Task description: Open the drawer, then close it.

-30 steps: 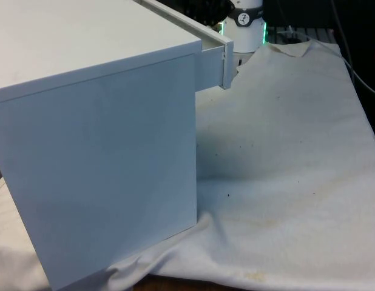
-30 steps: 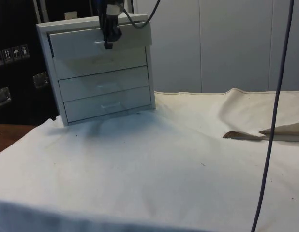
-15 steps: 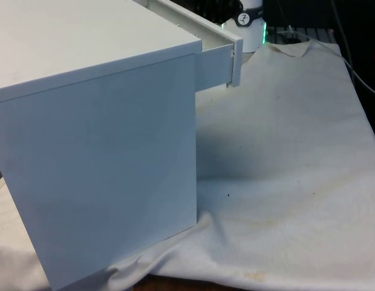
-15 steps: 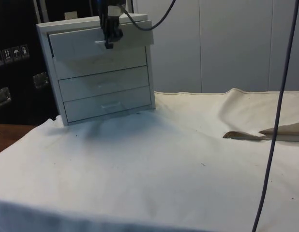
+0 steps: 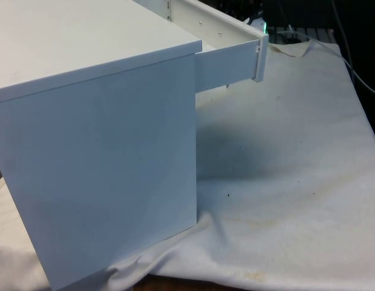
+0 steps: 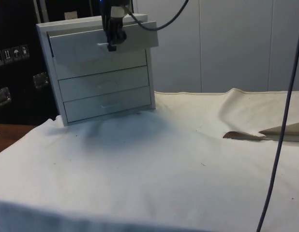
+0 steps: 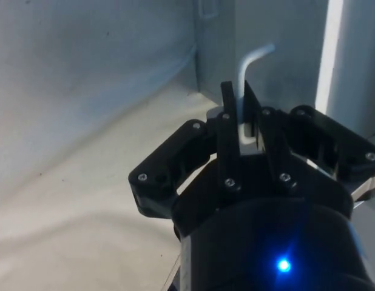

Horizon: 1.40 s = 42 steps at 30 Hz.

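White all over, the chest of drawers (image 6: 102,72) stands at one end of the cloth-covered bench (image 6: 188,164), and its top drawer (image 5: 227,60) now juts further out of the carcass than it did a second ago: in the front view the drawer's front edge has travelled from just past the chest's corner to well out over the cloth (image 5: 284,157), towards that view's right. In the side view the same drawer front overhangs the three lower drawers more than before, while those stay flush. The gripper (image 7: 239,115) has moved out with it; its fingers (image 7: 229,130) are closed on the drawer's thin metal handle (image 7: 251,60), which runs up between them in the wrist view. That puts the opening half of the job well under way, probably near its end, though the pictures do not show how much travel the drawer has left. The closing push has not begun, and the grip looks firm enough to serve for it.
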Tool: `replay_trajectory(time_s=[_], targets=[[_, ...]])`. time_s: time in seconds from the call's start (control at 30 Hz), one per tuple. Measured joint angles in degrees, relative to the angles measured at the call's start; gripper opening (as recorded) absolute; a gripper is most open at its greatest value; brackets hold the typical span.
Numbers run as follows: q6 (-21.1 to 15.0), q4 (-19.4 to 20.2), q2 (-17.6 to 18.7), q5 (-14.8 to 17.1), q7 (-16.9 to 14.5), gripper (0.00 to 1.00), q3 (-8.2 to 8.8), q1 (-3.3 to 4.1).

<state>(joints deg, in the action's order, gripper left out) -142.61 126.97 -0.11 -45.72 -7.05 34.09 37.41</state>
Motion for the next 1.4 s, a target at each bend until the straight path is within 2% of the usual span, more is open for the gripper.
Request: replay_trajectory(time_s=[0.5,0.53,0.7,0.73,1.0,1.03,1.07,1.1,1.23,1.3,1.4], targets=[[0.46,5.56,-4.24,-4.53,6.88,0.01,-3.04,0.0],[0.4,6.07,-4.76,-5.44,8.02,0.01,-3.32,0.0],[0.4,6.25,-4.93,-6.36,8.88,0.02,-3.32,0.0],[0.4,6.25,-4.93,-6.36,8.88,0.04,-3.32,0.0],[0.4,6.36,-4.81,-6.19,8.82,0.46,-3.32,0.0],[0.4,6.36,-4.76,-6.19,8.82,0.56,-3.32,0.0],[0.4,6.36,-4.76,-6.19,8.82,0.61,-3.32,0.0],[0.4,6.36,-4.76,-6.19,8.82,0.61,-3.32,0.0],[0.4,6.3,-4.76,-6.19,8.82,0.81,-3.32,0.0],[0.4,6.3,-4.7,-6.19,8.82,0.99,-3.38,0.0],[0.46,6.47,-4.64,-6.19,9.05,1.0,-3.84,0.0]])
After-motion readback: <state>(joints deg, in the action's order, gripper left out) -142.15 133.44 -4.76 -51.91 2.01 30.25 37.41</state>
